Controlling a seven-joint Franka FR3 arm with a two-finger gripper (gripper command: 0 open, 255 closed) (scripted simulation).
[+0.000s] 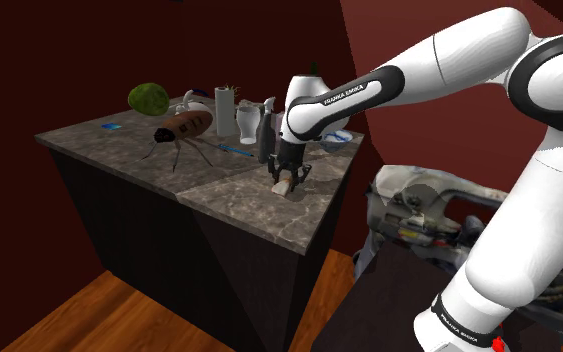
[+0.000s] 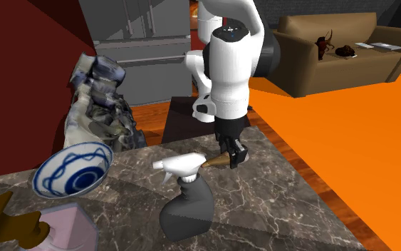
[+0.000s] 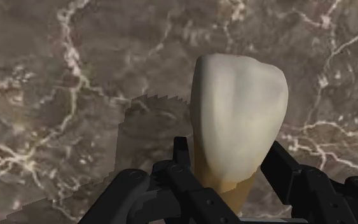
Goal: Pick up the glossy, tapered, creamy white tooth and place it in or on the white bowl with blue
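The creamy white tooth (image 3: 238, 114) is tapered, with a yellowish root end. My black gripper (image 3: 234, 188) is shut on that root end, one finger (image 3: 187, 181) on each side. In the shoulder view the gripper (image 1: 287, 174) points down at the marble counter (image 1: 239, 205) and the tooth (image 1: 283, 187) sticks out below it, close to the surface. The second exterior view has the tooth (image 2: 216, 162) in the gripper (image 2: 231, 155) just behind a spray bottle. The white bowl with blue swirls (image 2: 74, 169) stands at that view's left; in the shoulder view the bowl (image 1: 336, 140) lies beyond the gripper.
A dark spray bottle (image 2: 186, 200) stands beside the gripper. On the counter's far side are a big brown cockroach figure (image 1: 184, 127), a green lump (image 1: 147, 98), a white cylinder (image 1: 225, 108) and a pale vase (image 1: 248, 121). The counter edge drops to a wooden floor (image 1: 119, 315).
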